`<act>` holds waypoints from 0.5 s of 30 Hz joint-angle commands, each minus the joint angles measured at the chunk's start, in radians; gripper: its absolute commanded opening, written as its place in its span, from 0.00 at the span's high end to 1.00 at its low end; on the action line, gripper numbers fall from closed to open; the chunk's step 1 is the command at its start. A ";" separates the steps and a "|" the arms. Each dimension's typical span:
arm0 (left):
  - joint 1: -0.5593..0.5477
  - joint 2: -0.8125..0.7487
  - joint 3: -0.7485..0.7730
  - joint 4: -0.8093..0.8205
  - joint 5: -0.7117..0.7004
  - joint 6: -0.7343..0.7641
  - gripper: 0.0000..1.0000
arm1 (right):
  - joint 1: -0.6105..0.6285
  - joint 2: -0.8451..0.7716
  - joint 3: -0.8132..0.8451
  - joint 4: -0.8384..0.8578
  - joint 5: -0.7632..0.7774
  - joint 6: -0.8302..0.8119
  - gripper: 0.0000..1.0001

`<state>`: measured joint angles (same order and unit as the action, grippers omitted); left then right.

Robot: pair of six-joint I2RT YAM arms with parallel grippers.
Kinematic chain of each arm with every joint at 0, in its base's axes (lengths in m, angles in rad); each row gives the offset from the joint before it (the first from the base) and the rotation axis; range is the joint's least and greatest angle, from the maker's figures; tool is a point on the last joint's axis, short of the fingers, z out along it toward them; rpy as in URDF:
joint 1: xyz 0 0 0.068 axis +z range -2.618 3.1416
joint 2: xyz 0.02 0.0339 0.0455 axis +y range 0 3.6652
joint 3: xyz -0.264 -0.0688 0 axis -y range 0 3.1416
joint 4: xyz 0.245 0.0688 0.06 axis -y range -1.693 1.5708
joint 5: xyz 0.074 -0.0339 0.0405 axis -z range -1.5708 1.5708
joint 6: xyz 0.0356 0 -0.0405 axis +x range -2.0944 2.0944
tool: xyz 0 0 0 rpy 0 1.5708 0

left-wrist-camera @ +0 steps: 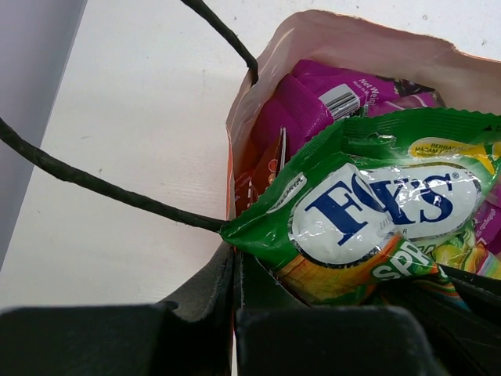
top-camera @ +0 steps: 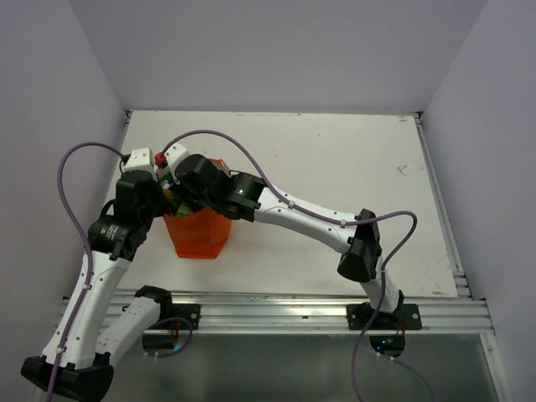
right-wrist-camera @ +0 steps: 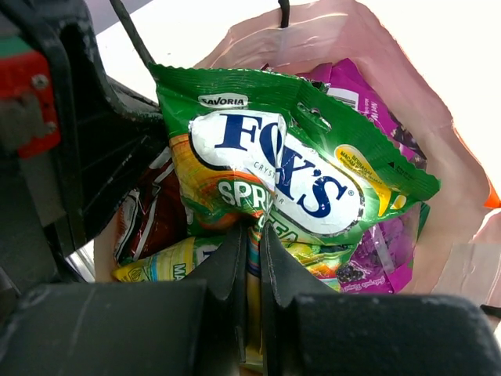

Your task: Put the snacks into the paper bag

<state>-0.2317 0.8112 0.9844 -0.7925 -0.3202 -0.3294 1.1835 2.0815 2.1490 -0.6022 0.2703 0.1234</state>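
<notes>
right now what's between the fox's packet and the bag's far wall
The purple packet, seen in the right wrist view behind the Fox's packet, before the paper bag wall.

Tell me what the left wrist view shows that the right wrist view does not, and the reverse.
Only the left wrist view: a wide stretch of table with a cord handle running across it. Only the right wrist view: the yellow-green packet low in the paper bag, and the right end effector at the Fox's packet. Both: the green Fox's packet, the purple packet behind it and the bag's pale inside.
</notes>
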 commanded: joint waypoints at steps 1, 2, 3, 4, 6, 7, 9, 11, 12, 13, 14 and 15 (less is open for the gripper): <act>-0.008 0.019 0.002 -0.054 0.066 0.003 1.00 | -0.004 0.106 0.046 -0.255 0.022 -0.007 0.87; -0.008 0.019 0.003 -0.054 0.067 0.003 1.00 | -0.002 0.095 0.098 -0.258 0.044 -0.014 0.71; -0.008 0.019 0.002 -0.054 0.067 0.003 1.00 | -0.002 0.083 0.121 -0.257 0.088 -0.024 0.54; -0.008 0.019 0.003 -0.054 0.067 0.003 1.00 | -0.002 0.065 0.141 -0.255 0.110 -0.042 0.38; -0.008 0.020 0.002 -0.053 0.067 0.004 1.00 | -0.005 0.005 0.181 -0.248 0.188 -0.060 0.19; -0.008 0.022 0.002 -0.053 0.067 0.004 1.00 | -0.008 -0.012 0.186 -0.246 0.207 -0.071 0.18; -0.008 0.023 0.002 -0.051 0.066 0.004 1.00 | -0.034 -0.070 0.160 -0.251 0.233 -0.062 0.17; -0.008 0.025 0.002 -0.051 0.066 0.004 1.00 | -0.076 -0.115 0.059 -0.240 0.231 -0.018 0.17; -0.008 0.028 0.002 -0.051 0.066 0.004 1.00 | -0.090 -0.162 0.013 -0.225 0.228 0.008 0.18; -0.008 0.028 0.000 -0.051 0.066 0.006 1.00 | -0.103 -0.181 -0.074 -0.197 0.221 0.022 0.18; -0.008 0.029 0.003 -0.051 0.066 0.007 1.00 | -0.125 -0.198 -0.110 -0.186 0.219 0.038 0.18; -0.008 0.032 0.005 -0.051 0.066 0.009 1.00 | -0.136 -0.211 -0.141 -0.177 0.215 0.067 0.19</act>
<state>-0.2317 0.8207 0.9863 -0.7727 -0.2939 -0.3294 1.1160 1.9587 2.0964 -0.7811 0.4278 0.1287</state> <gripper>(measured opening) 0.008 0.818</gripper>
